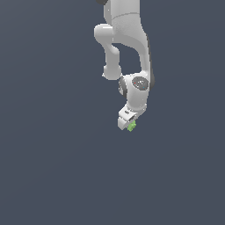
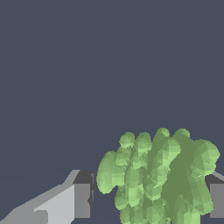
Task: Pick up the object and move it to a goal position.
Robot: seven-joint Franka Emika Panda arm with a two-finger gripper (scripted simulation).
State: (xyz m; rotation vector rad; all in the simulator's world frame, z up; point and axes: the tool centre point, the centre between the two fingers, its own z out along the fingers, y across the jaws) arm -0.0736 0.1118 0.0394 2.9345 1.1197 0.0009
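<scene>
- Although nothing gave its weight outright, the object [image 2: 157,179] looked light: a small, bright green, lumpy thing, far smaller than the gripper [image 1: 128,123] it sat against.
- Its surface was a cluster of rounded knobs, so I judged it rigid but uneven, likely to pivot or roll unless the pads bore on its widest bulges across the middle.
- In the wrist view it lay between the two fingers [image 2: 82,200], close against the far one and with a visible gap to the near one, so the hand stood partly open; whether either pad truly touched it I could not tell.
- In the exterior view it showed only as a green speck at the fingertips, below the white arm [image 1: 132,44].
- The object's lower part was cut off at the wrist view's edge.
- Flat grey background hid where any surface lay, so whether it rested or hung was unclear.
- No goal marker was visible in either view.
</scene>
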